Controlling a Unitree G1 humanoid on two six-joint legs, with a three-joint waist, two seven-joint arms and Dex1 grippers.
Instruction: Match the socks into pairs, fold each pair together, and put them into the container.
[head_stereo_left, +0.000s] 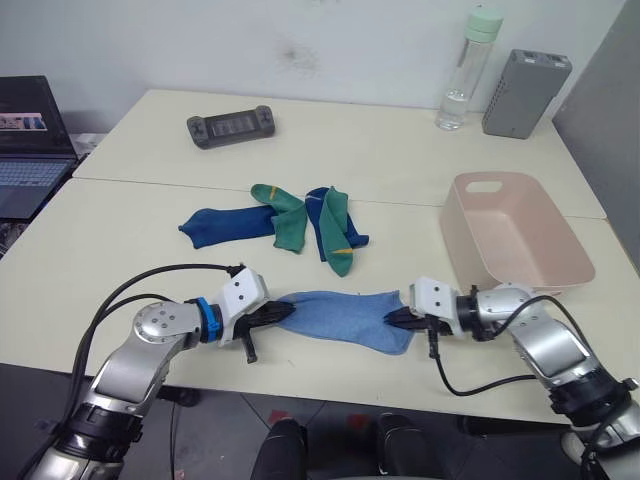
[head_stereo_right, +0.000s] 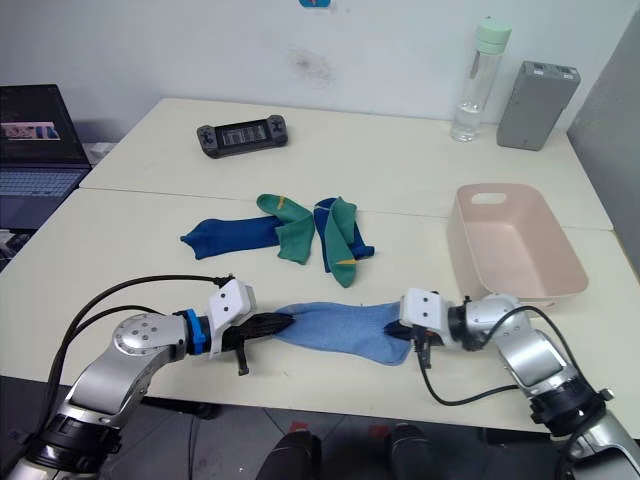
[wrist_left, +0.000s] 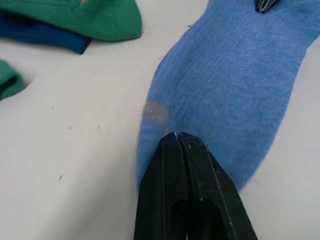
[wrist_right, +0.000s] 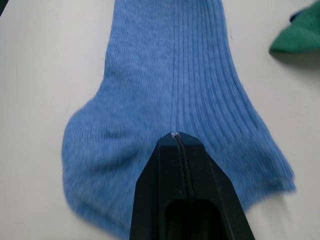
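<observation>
**Both grippers pinch the light blue sock at the table's near edge**

Nearest the camera, the light blue sock (head_stereo_left: 345, 317) lies flat near the front edge of the table (head_stereo_left: 140, 205). The left gripper (head_stereo_left: 283, 312) has its jaws pressed together on one end, and the right gripper (head_stereo_left: 395, 319) pinches the other end. Behind it lie the dark blue socks (head_stereo_left: 225, 223) and green socks (head_stereo_left: 288, 216), overlapping in a loose cluster. To the right, the pink tub (head_stereo_left: 515, 235) stands with nothing inside it.
</observation>
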